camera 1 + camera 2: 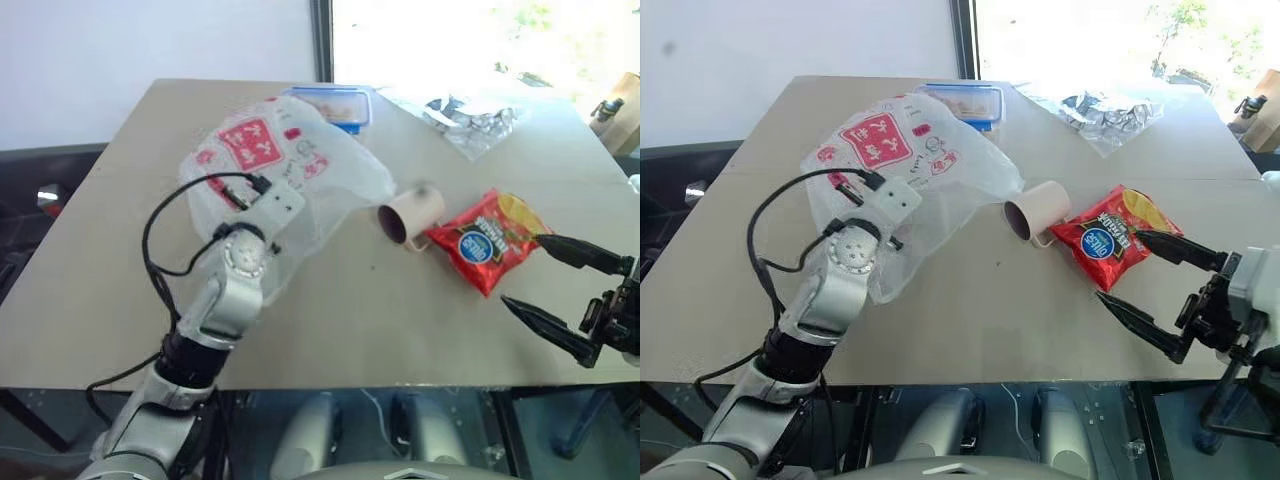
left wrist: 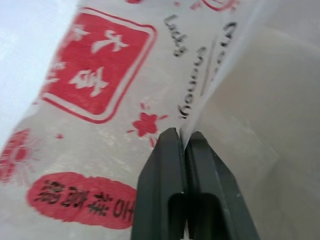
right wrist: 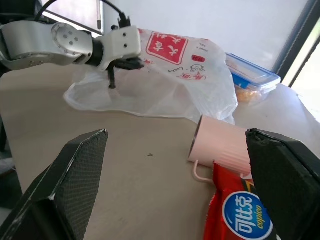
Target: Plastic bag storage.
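1. Left gripper (image 2: 181,142) pinches a fold of the plastic bag (image 1: 300,185); we judge that grip is for gathering it up.
2. Bag lies billowed on the table (image 1: 330,310), touching the tipped mug (image 1: 410,215).
3. Right gripper (image 1: 1140,270) hangs spread wide beside the snack packet (image 1: 487,240), holding nothing; ready to help, we reckon.

A translucent white plastic bag (image 1: 290,170) bore red square panels with white characters. The mug (image 1: 410,214) was pale pink, the snack packet (image 1: 487,238) red with a blue round logo, on a beige table (image 1: 350,310).
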`<state>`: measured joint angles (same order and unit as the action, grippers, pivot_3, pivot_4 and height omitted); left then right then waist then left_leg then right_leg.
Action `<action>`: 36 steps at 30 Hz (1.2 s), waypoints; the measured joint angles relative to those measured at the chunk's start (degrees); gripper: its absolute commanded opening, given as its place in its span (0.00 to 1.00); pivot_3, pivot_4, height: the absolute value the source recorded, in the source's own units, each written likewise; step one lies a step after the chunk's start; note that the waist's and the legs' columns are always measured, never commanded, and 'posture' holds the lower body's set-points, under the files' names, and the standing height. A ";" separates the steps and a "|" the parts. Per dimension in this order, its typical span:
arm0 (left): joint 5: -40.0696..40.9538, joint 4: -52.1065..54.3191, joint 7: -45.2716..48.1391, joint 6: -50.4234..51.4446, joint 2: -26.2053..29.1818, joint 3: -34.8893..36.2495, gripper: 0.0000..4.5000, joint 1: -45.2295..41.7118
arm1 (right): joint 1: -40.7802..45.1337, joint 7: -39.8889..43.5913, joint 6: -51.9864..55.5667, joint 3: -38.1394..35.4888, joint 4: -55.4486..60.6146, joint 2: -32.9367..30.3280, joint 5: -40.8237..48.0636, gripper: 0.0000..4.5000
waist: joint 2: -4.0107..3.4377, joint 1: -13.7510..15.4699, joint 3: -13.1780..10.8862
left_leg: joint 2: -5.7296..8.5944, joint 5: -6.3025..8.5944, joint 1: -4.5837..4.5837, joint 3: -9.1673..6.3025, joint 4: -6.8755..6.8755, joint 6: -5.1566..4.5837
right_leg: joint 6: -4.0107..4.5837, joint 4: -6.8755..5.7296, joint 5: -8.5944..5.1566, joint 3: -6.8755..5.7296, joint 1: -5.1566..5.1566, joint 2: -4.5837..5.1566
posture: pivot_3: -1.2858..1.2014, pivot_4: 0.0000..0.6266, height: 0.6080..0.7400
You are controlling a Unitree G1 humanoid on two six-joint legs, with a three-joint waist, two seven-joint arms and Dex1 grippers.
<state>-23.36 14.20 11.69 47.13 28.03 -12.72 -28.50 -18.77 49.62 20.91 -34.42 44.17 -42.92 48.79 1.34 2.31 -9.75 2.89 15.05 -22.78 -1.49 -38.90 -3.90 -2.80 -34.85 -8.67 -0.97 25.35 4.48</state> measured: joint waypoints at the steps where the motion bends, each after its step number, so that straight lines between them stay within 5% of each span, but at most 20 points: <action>1: 1.66 0.30 -0.62 -0.57 -1.94 3.72 0.02 -0.92 | 0.85 -1.26 0.20 1.80 0.20 0.00 -1.14 1.00 | 0.02 0.01 -0.01 | -0.01 0.00 -0.02 -0.01 -0.03 0.00 | 0.01 0.00 0.00 -0.01 0.01 0.01 | 0.52 0.24 1.00; 7: 10.01 2.13 1.21 1.32 -2.87 17.52 0.02 -9.26 | 15.01 -15.03 3.96 22.73 -1.42 0.67 -19.08 1.00 | 0.01 -0.31 0.00 | 0.03 -0.18 0.02 0.07 -0.10 0.31 | 0.06 -0.08 0.06 -0.20 0.03 -0.28 | 0.52 0.24 1.00; 12: 12.02 2.19 2.94 4.27 -3.34 16.60 0.02 -11.90 | 28.59 -21.22 10.37 41.83 -7.20 1.22 -34.98 1.00 | 0.07 -0.03 -0.02 | 0.07 -0.20 -0.10 0.01 -0.23 0.33 | 0.09 -0.07 0.10 -0.21 0.04 -0.34 | 0.52 0.24 1.00; 17: 12.32 1.86 2.23 5.93 -4.49 15.89 0.02 -14.32 | 35.20 -20.83 20.48 51.66 -14.19 9.14 -36.00 1.00 | 0.08 -0.28 -0.02 | 0.07 -0.20 -0.10 0.00 -0.20 0.33 | 0.12 -0.04 0.11 -0.15 0.04 -0.40 | 0.52 0.24 1.00; 36: 13.38 2.15 2.97 9.60 -4.00 13.82 0.02 -14.53 | 45.50 -23.10 24.92 51.35 -30.16 15.52 -41.11 1.00 | 0.05 -1.66 -0.03 | 0.08 -0.19 -0.08 0.05 -0.18 0.35 | 0.12 -0.13 0.12 -0.07 0.13 -0.44 | 0.52 0.24 1.00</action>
<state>-9.98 16.35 14.66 56.73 24.03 1.10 -43.03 26.73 26.53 45.83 16.93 14.00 -27.41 7.68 1.39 0.64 -9.78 2.96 14.86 -22.86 -1.45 -39.08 -3.54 -2.68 -34.98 -8.55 -1.04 25.48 4.04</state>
